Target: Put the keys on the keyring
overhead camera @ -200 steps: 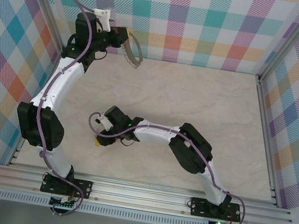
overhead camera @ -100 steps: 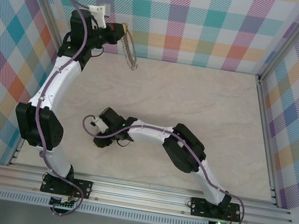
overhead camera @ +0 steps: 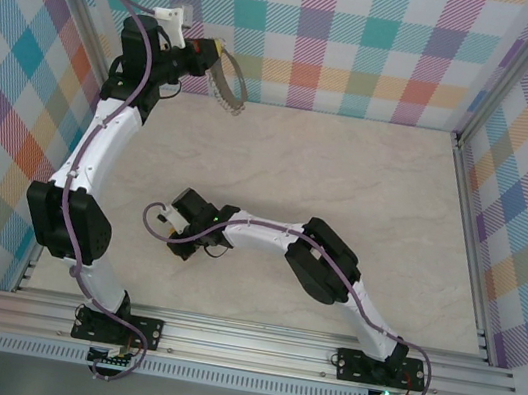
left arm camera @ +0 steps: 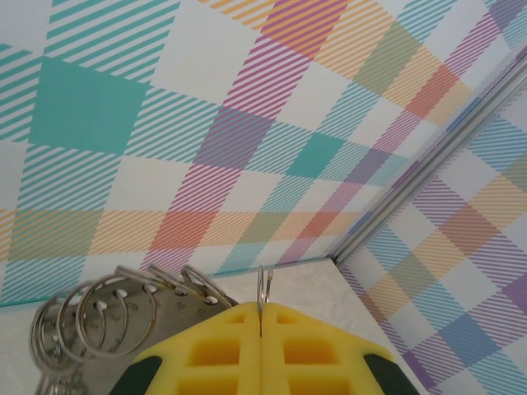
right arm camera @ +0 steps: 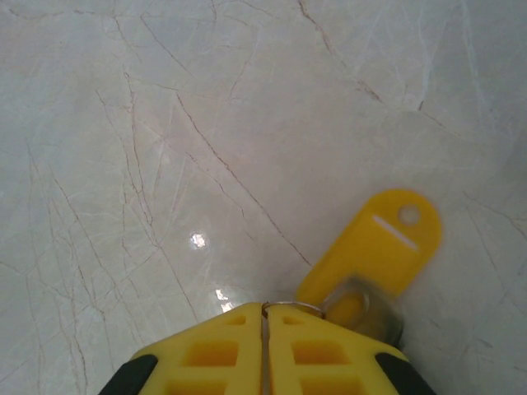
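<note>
The keyring, a big silvery loop with a bumpy edge, hangs in the air at the back left corner, and my left gripper is shut on it. In the left wrist view its thin wire stands pinched edge-on between the yellow fingers of my left gripper, with several small rings bunched to the left. The key, with a yellow plastic head, lies on the table. My right gripper is shut on the small metal ring at its near end. My right gripper sits low at the table's left middle.
A pale marble tabletop is enclosed by plaid walls and aluminium rails. The left arm's elbow stands near the left wall. The right arm stretches across the table's near half.
The right gripper has closed onto the key's small ring. The left gripper has turned a little, swinging the keyring at the back wall.
</note>
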You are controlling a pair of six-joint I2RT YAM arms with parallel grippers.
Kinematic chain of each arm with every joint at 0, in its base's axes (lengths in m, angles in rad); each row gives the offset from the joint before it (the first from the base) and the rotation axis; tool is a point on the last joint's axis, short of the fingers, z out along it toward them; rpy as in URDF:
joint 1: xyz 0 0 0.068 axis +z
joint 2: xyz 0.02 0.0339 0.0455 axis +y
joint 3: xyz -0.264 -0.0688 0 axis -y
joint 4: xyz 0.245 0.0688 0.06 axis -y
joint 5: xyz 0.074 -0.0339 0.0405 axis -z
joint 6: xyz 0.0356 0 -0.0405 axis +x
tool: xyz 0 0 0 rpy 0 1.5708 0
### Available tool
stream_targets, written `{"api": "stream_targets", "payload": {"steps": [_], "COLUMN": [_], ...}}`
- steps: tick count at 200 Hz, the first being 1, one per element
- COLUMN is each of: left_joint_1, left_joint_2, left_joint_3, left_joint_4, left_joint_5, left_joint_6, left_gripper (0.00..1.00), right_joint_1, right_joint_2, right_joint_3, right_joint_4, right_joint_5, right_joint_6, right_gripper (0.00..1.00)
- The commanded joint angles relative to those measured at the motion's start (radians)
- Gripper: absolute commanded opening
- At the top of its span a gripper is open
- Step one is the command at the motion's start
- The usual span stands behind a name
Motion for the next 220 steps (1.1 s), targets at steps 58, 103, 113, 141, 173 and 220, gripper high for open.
{"api": "stream_targets", "payload": {"steps": [58,103,113,141,173,220], "left_joint_1": [0.016,0.017,0.017,0.011,0.003,0.003], "left_joint_2": [-0.028,-0.039,-0.041,-0.045,-0.049,-0.051], "left_joint_3": [-0.004,-0.014,-0.019,-0.033,-0.048,-0.053], "left_joint_4": [0.052,0.059,0.068,0.088,0.098,0.067], "left_joint_5": [0.047,0.082,0.088,0.101,0.092,0.047], "left_joint_6": [-0.018,-0.029,-0.038,-0.058,-0.061,-0.035], "left_gripper": [0.0,0.0,0.0,0.0,0.0,0.0], "right_joint_1": [-0.004,-0.049,-0.059,-0.086,-0.091,-0.049], "right_joint_2": [-0.124,-0.341,-0.386,-0.476,-0.467,-0.342], "right_joint_3": [-0.115,-0.382,-0.444,-0.58,-0.556,-0.313], "right_joint_4": [0.006,0.093,0.105,0.134,0.125,0.021], "right_joint_5": [0.039,0.032,0.031,0.041,0.006,0.03], "right_joint_6": [-0.026,0.003,0.009,0.033,0.065,0.219], "right_gripper": [0.0,0.0,0.0,0.0,0.22,0.36]}}
